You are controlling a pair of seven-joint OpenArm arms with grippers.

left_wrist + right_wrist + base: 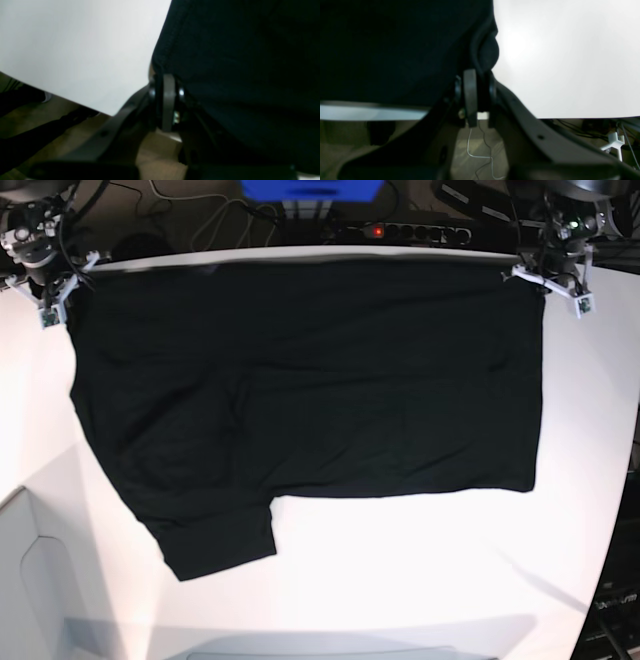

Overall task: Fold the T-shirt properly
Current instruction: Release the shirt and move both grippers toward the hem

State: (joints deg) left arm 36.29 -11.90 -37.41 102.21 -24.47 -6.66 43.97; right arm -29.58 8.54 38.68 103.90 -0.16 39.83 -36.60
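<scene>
Left wrist view: the left gripper (168, 82) has its fingers pinched shut on the black T-shirt (240, 62) hem. Right wrist view: the right gripper (476, 82) is starting to open at its corner. Base view: it's spread across the white table (420, 580) with one fold in, so I'd say most folds are left.

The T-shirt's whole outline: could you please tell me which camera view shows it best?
The base view: the whole T-shirt lies spread on the table. Each wrist view shows only dark cloth at one corner.
</scene>
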